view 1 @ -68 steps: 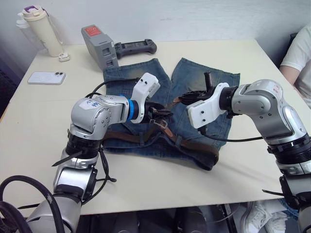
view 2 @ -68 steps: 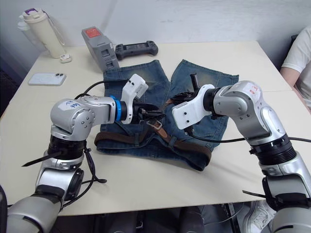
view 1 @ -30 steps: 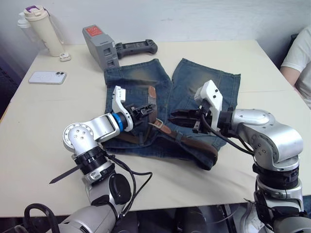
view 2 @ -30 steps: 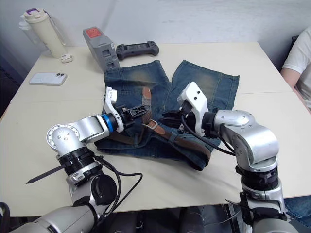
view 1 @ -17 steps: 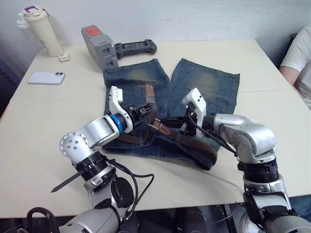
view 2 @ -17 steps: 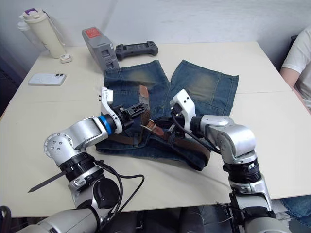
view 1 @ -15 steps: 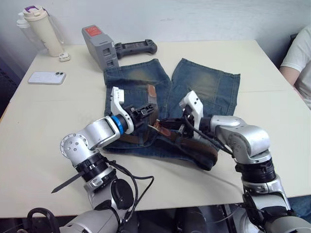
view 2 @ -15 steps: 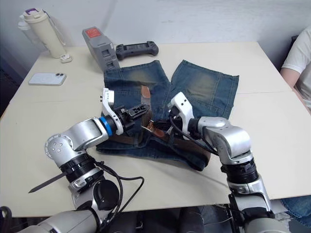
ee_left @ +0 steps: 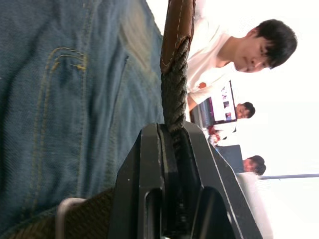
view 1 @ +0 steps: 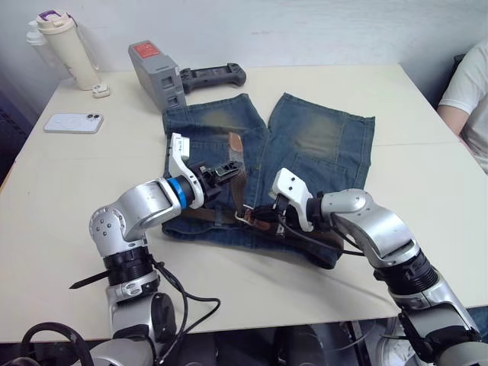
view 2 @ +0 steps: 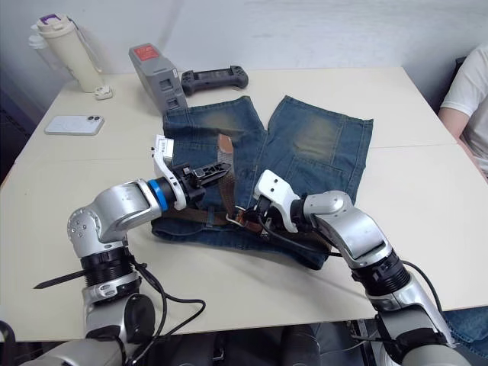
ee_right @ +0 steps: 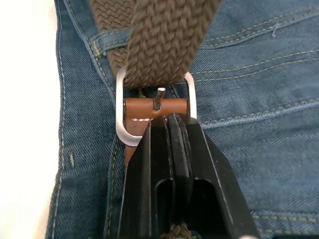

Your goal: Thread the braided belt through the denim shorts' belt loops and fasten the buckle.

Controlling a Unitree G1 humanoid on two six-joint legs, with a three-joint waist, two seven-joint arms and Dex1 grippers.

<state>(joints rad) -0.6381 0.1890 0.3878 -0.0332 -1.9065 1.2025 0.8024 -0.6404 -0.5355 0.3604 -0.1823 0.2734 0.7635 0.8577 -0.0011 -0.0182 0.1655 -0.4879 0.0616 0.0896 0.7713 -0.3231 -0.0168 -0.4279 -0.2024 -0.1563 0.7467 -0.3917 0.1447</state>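
The denim shorts (view 1: 320, 137) lie flat mid-table, waistband toward me. The braided belt (view 1: 206, 216) runs along the waistband. Its free end rises upright to a tan leather tip (ee_left: 178, 25). My left gripper (view 1: 227, 171) is shut on that free end just below the tip. The strap passes through the silvery buckle (ee_right: 154, 110), whose prong stands upright. My right gripper (view 1: 263, 215) is shut on the brown leather tab directly behind the buckle (view 2: 242, 217). A denim belt loop (ee_right: 106, 41) crosses the strap beside the buckle.
A grey box with a red label (view 1: 156, 72), a black controller (view 1: 213, 75), a phone (view 1: 72, 122), a small white charger (view 1: 101, 90) and a cream bottle (view 1: 65, 46) sit along the back left. A person's arm (view 1: 469, 91) shows at the right edge.
My right gripper has come down and leftward from over the right leg to the buckle at the waistband. My left gripper has closed on the belt's free end.
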